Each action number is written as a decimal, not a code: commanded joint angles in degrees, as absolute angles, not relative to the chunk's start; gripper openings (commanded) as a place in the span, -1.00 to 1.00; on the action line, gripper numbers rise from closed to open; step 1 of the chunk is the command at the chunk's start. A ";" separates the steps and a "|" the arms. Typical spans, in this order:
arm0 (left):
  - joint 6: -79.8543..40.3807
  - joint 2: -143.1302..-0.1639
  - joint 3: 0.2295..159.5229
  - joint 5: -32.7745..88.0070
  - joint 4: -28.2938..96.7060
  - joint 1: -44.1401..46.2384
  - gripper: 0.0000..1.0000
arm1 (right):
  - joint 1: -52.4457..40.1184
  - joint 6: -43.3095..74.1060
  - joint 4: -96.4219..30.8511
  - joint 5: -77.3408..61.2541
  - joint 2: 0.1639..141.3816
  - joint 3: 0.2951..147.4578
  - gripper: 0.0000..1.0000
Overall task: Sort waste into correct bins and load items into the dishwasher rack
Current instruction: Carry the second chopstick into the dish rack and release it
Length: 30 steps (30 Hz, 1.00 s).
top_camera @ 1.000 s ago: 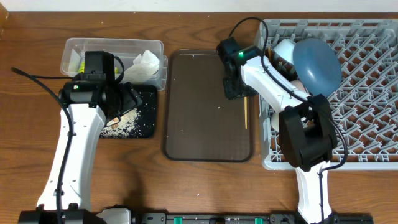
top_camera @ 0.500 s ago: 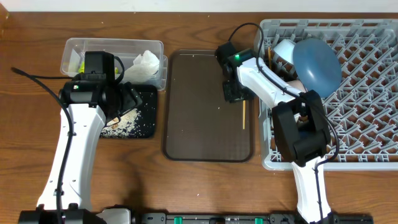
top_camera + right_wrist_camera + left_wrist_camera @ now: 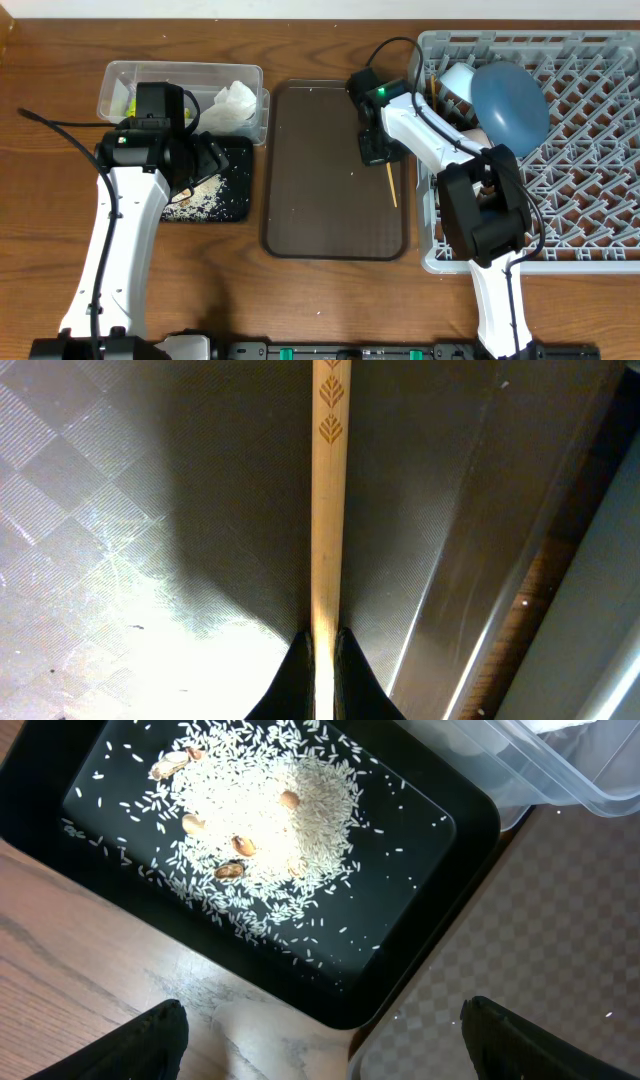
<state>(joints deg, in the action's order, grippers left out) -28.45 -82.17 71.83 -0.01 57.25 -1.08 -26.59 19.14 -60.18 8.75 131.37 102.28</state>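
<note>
My right gripper (image 3: 375, 153) is shut on one wooden chopstick (image 3: 391, 184) over the right side of the brown serving tray; in the right wrist view the chopstick (image 3: 328, 500) runs straight out from between the fingertips (image 3: 325, 650). My left gripper (image 3: 320, 1040) is open and empty above the black tray (image 3: 235, 205), which holds rice crumbs (image 3: 265, 820). The clear tub (image 3: 180, 75) holds the white napkin (image 3: 236, 104) and a yellow-green wrapper (image 3: 123, 98). The grey rack (image 3: 585, 150) holds the dark blue plate-bowl (image 3: 510, 100) and a white piece (image 3: 458, 80).
The dark brown serving tray (image 3: 320, 180) lies between the black tray and the rack. The right arm's links stretch over the rack's left edge (image 3: 430, 200). Bare wooden table (image 3: 330, 300) lies in front.
The right gripper shifted slightly left, then held. The chopstick's free end swung from straight down to slanting down-right. The left arm has not moved.
</note>
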 commanded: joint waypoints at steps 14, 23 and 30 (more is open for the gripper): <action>-28.10 -81.60 72.99 -0.71 57.60 -1.32 0.79 | -21.69 9.30 -66.26 2.55 115.61 112.07 -0.98; -28.10 -81.60 72.99 -0.69 57.60 -1.32 0.79 | -11.53 2.39 -66.98 4.34 115.04 111.26 -0.98; -28.10 -81.60 72.99 -0.69 57.60 -1.32 0.80 | -9.39 -2.00 -64.79 3.99 118.17 111.26 -0.98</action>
